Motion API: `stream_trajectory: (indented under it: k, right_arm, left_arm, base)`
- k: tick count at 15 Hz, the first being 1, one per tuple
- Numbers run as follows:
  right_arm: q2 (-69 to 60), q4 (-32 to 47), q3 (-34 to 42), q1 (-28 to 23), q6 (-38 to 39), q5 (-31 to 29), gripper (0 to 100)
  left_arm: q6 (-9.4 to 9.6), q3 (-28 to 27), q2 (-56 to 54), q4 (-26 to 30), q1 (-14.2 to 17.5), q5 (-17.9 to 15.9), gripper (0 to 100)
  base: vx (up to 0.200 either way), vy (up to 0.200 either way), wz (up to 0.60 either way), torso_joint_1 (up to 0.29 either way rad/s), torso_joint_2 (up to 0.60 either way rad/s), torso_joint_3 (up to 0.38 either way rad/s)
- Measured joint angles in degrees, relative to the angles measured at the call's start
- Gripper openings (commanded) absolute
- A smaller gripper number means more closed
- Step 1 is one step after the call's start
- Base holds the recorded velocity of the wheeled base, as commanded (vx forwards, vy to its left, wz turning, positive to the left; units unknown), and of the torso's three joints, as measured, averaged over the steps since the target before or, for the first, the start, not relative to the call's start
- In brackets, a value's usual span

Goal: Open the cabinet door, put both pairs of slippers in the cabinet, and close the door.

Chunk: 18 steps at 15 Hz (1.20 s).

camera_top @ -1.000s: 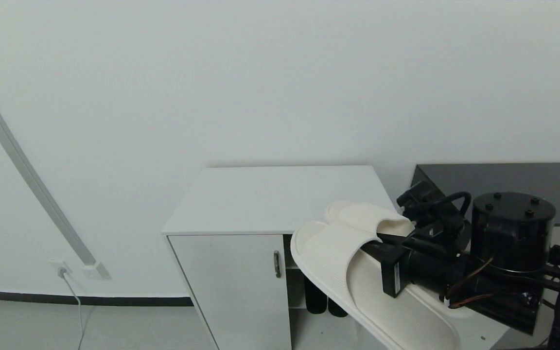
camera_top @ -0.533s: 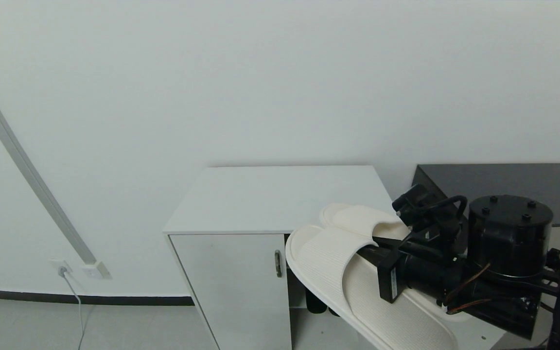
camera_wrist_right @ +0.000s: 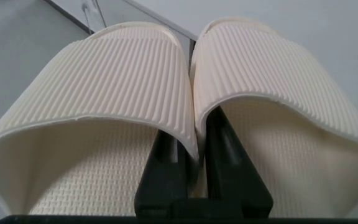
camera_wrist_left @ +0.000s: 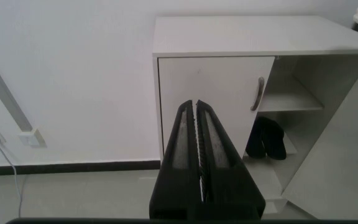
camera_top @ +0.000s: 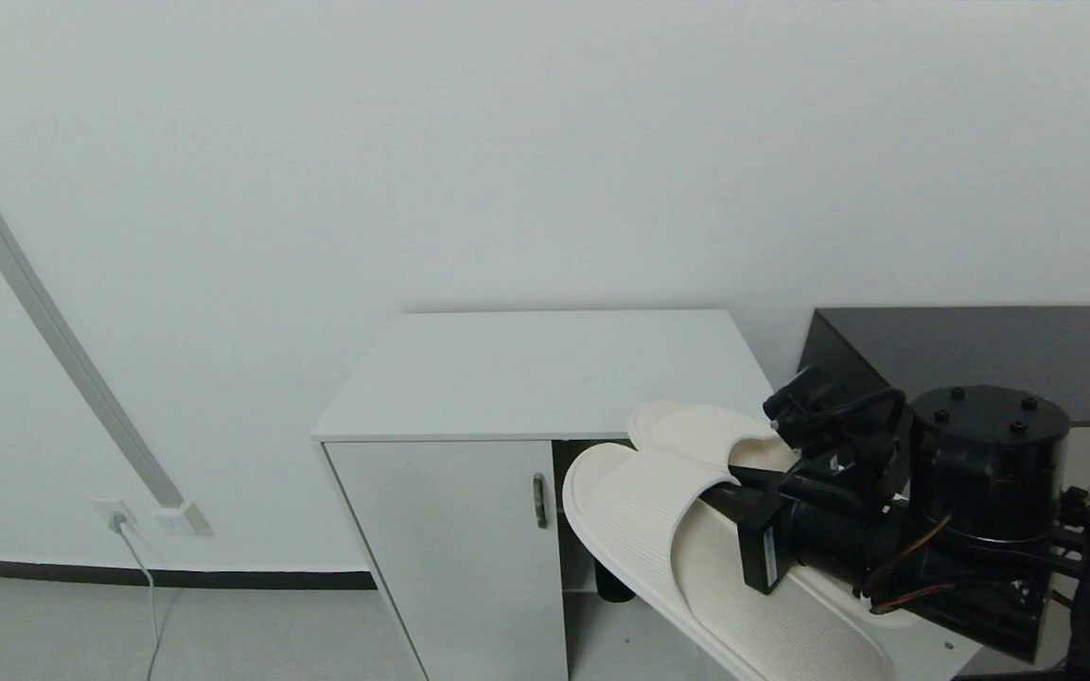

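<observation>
The white cabinet (camera_top: 545,374) stands against the wall with its left door (camera_top: 450,549) closed and its right side open. A pair of cream slippers (camera_top: 659,511) hangs tilted in front of the open side, toes toward the cabinet. My right gripper (camera_top: 729,482) is shut on their two inner straps; in the right wrist view the right gripper (camera_wrist_right: 194,140) pinches the cream slippers (camera_wrist_right: 123,81) side by side. A black pair of slippers (camera_wrist_left: 266,137) stands on the cabinet's (camera_wrist_left: 253,34) lower shelf. My left gripper (camera_wrist_left: 196,106) is shut and holds nothing, well in front of the closed door.
A dark tabletop (camera_top: 980,345) adjoins the cabinet on the right. On the left wall are a slanted cable duct (camera_top: 34,303) and a socket (camera_top: 114,518) with a cable running down to the floor. The opened right door (camera_wrist_left: 334,149) swings out toward me.
The head camera has shifted a little. The right gripper with the cream slippers has barely moved.
</observation>
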<state>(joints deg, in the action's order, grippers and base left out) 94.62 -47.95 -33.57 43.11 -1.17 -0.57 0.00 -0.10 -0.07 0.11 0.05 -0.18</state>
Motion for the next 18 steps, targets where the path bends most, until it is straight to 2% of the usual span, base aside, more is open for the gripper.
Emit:
stream_trajectory:
  k: [18]
  right_arm:
    - [0.9,-0.01,0.5,0.02,-0.02,0.04,0]
  left_arm:
    - [0.0,0.0,0.0,-0.01,-0.02,0.0,0]
  base:
    - [0.0,0.0,0.0,-0.198,0.51,0.302]
